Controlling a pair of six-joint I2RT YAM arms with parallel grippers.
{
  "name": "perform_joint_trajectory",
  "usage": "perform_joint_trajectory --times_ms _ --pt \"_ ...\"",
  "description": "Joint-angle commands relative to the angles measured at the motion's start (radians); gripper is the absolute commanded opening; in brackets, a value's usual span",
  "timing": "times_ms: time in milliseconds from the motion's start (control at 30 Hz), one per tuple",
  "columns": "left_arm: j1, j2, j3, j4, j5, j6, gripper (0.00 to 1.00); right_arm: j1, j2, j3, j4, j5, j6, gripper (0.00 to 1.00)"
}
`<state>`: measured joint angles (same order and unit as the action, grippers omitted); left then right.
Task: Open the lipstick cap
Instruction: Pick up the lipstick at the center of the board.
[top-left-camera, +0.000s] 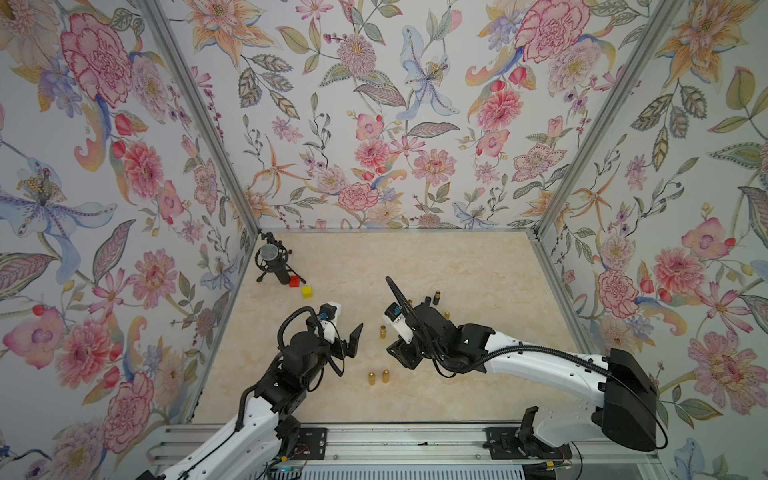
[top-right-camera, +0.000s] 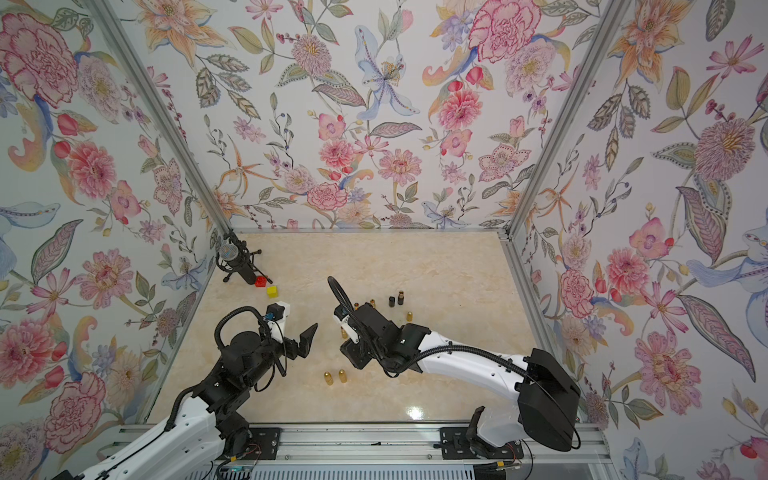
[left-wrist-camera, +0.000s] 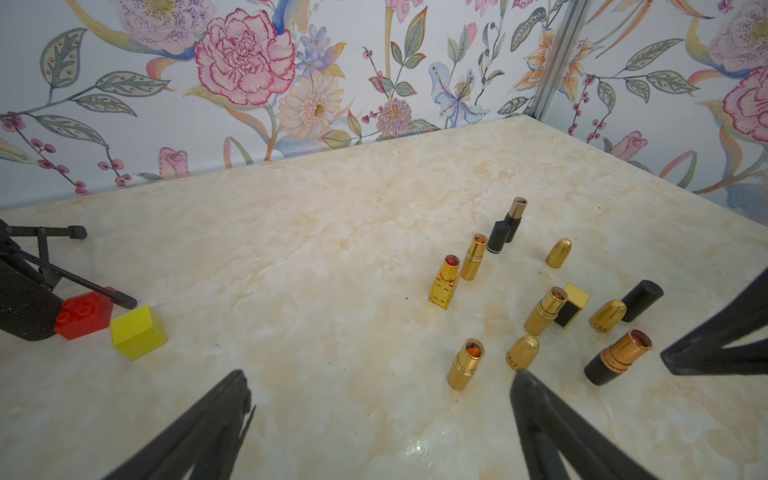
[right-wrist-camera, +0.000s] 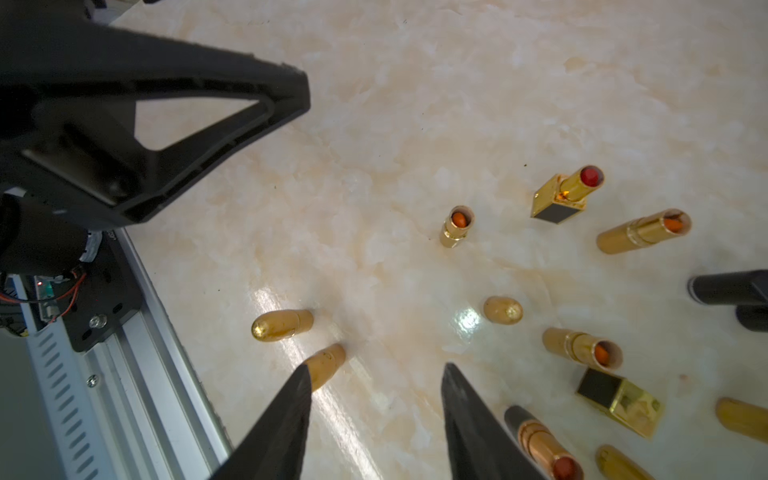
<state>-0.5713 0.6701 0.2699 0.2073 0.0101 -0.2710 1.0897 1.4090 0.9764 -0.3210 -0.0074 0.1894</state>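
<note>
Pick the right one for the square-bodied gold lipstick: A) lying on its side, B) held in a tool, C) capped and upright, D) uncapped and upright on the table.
D: the square gold lipstick stands upright on the table with its red stick bare at the top, no cap on it.

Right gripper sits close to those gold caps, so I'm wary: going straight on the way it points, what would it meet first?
Probably bare tabletop: nothing stands between the right gripper's open jaws. One gold cap shows beside a finger and might be grazed; depth is unclear.
</note>
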Motion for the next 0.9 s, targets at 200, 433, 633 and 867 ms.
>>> perform_joint_trajectory --times_ms 200,433,633,867 --pt "0.011 -0.02 0.061 -0.09 0.057 -0.085 0.99 0.1 0.038 -0.042 -0.009 -0.019 -0.008 0.53" --pt "0.011 -0.04 0.063 -0.116 0.036 -0.092 0.99 0.107 0.108 -0.043 0.03 0.008 -0.011 0.53" --pt "0.012 -0.053 0.062 -0.127 0.021 -0.089 0.99 0.105 0.173 -0.024 0.051 -0.001 -0.028 0.5" --pt "0.011 -0.06 0.06 -0.13 0.005 -0.085 0.99 0.1 0.21 -0.027 0.066 0.0 -0.047 0.46"
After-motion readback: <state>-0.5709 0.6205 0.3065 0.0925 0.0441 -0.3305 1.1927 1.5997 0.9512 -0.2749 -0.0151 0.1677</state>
